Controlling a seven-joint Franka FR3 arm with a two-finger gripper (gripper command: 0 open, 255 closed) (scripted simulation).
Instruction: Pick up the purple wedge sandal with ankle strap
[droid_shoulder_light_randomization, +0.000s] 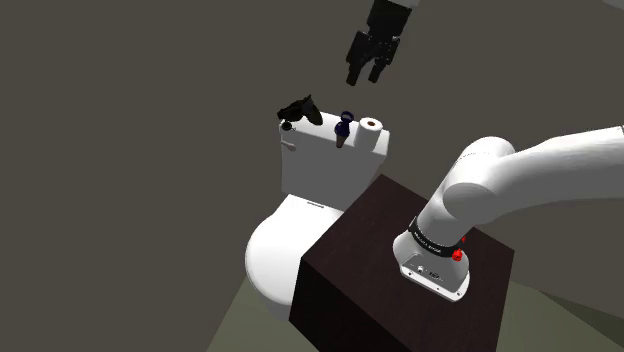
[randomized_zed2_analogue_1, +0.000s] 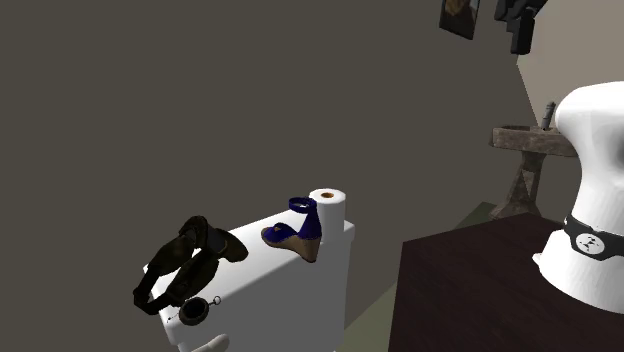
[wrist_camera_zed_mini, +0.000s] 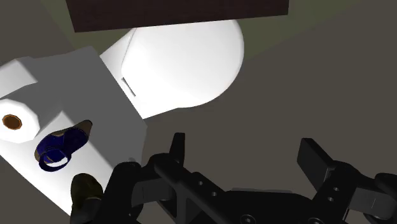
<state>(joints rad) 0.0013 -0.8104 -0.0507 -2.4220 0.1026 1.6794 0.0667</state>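
Shoe: purple wedge sandal (droid_shoulder_light_randomization: 345, 127) stood upright on the toilet tank (droid_shoulder_light_randomization: 310, 165), centre of the shoulder view, just beside a paper roll (droid_shoulder_light_randomization: 372, 126), with a dark bundle (droid_shoulder_light_randomization: 300, 110) further left.
Robot: gripper (droid_shoulder_light_randomization: 365, 72) hung well above, upper centre, jaws apart and empty, seemingly poised to descend.
Lettering: none was legible.

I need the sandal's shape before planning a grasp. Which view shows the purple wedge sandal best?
The second exterior view: the sandal stands on the toilet tank, nearly side-on, wedge and ankle strap clear. The shoulder view shows it small and dark; the wrist view looks down onto its strap.
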